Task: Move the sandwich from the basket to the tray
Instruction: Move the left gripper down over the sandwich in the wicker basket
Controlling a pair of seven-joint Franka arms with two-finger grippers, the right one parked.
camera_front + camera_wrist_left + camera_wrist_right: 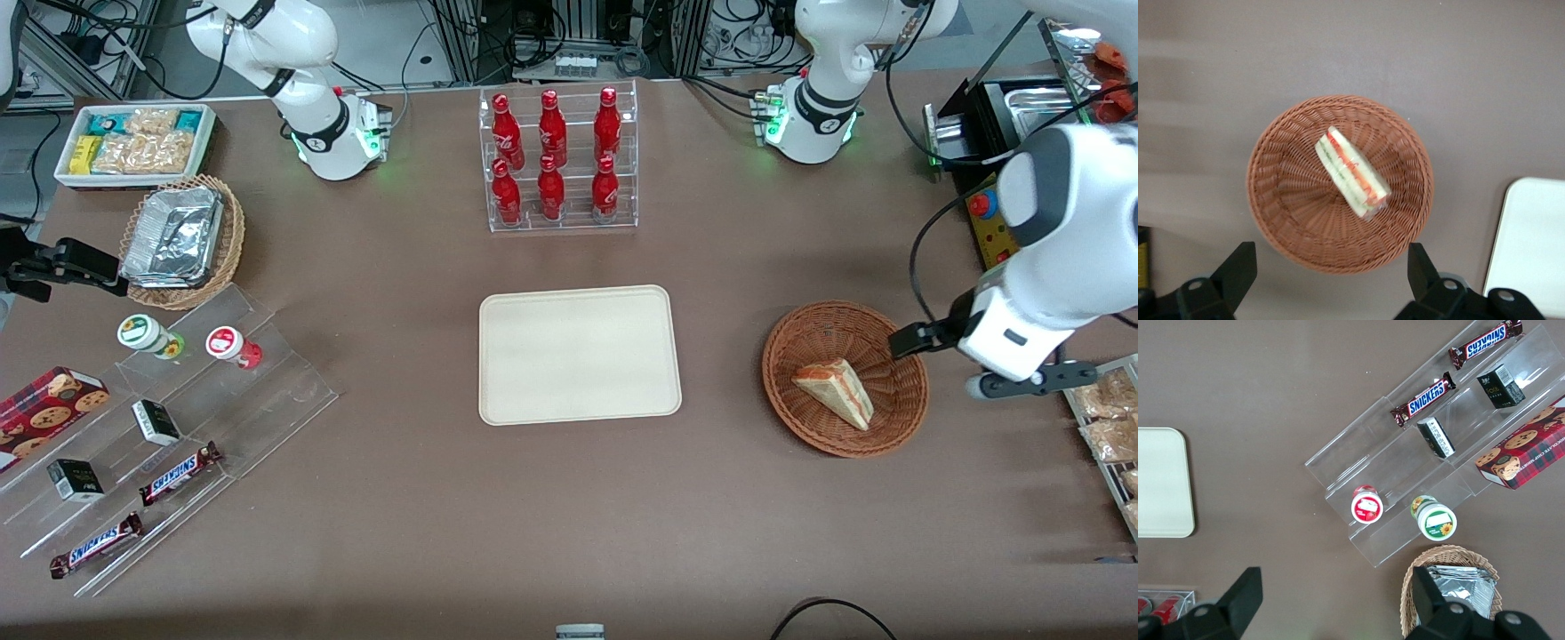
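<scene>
**Approach step: hand above the basket, nothing grasped**

Tabletop (800, 533), then the bare tray (580, 353) at frame centre. At centre-right, the basket (845, 378) holds the sandwich (836, 392). The hand (1331, 270) hovers above, fingers spread, empty. Next, I judge: descend and straddle the wedge.

One sandwich (836, 391) sat in one basket (805, 342). One tray (578, 354) lay mid-desk. Six red bottles (552, 160) counted in clear rack. Two Snickers bars (138, 511) were on acrylic steps, two small dark boxes (116, 449), two round tubs (191, 340), one cookie box (49, 404). One tan basket (233, 233) of foil containers; one white bin (206, 140) of snacks. One gripper (1328, 273) hung over basket, fingers spread apart.
</scene>
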